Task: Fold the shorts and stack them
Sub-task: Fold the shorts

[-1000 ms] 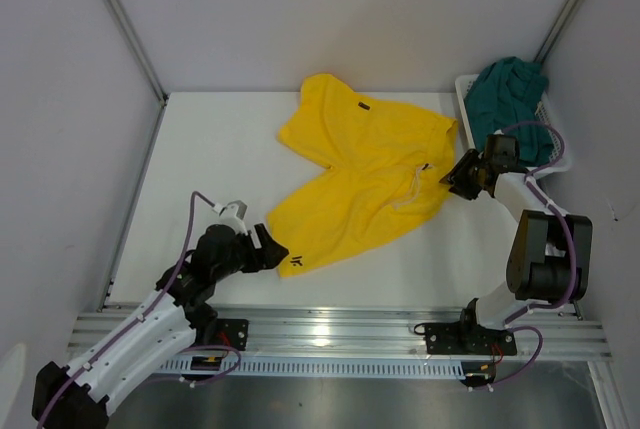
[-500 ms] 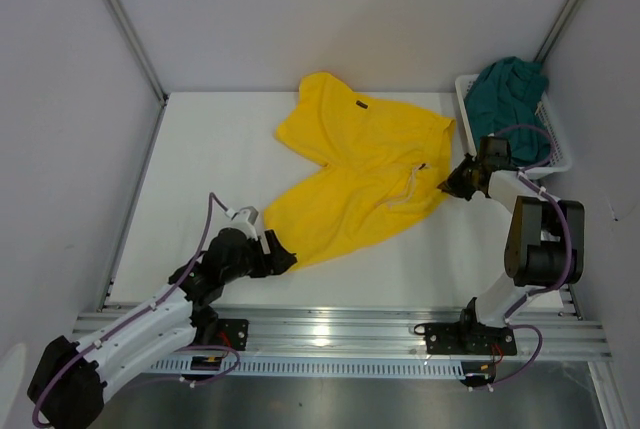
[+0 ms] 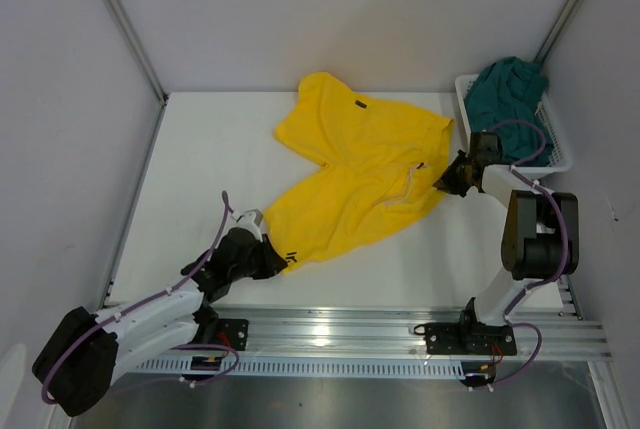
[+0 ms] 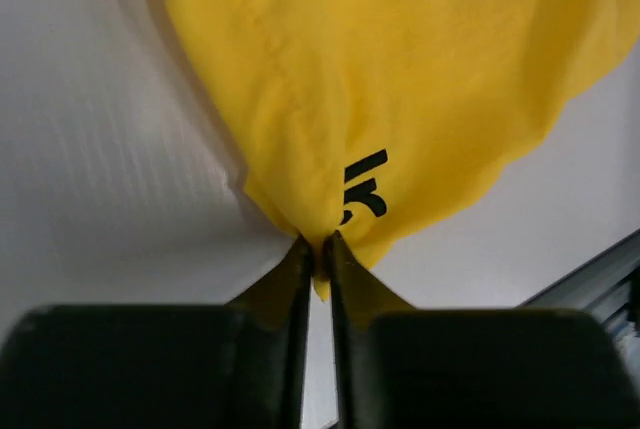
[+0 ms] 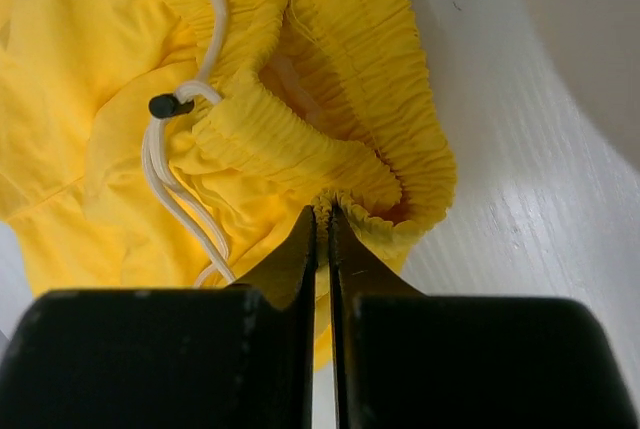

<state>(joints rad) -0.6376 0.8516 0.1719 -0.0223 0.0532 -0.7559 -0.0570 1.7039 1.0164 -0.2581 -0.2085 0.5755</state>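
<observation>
closest to the arm bases, the left fingers [image 3: 267, 259] are squeezed together on the bottom corner of one leg of the bright yellow soft cloth shorts [image 3: 360, 174], right by the small dark logo [image 4: 362, 187]. the cloth bunches into a little point where they pinch it. i think they hold a corner because a corner is easy to lift and carry over for a fold.

the yellow shorts lie spread out in the middle of the flat white table [image 3: 200, 169]. one leg points to the near left and the other points toward the back. they are not folded yet. lying open like this makes a fold easier to start.

a bit farther, on the right side, the right fingers [image 3: 449, 182] are shut tight on the crinkly stretchy waistband [image 5: 300, 144], next to the white string [image 5: 165, 164]. so each arm has one end of the shorts. my guess is that both ends can go up together, so the cloth does not sag or twist.

farthest away, in the back right corner, the dark green soft cloth shorts [image 3: 508, 89] sit in a crumpled heap in the white plastic mesh basket [image 3: 556, 154]. no fingers touch them. they seem to wait there, out of the way, and no stack is begun.
</observation>
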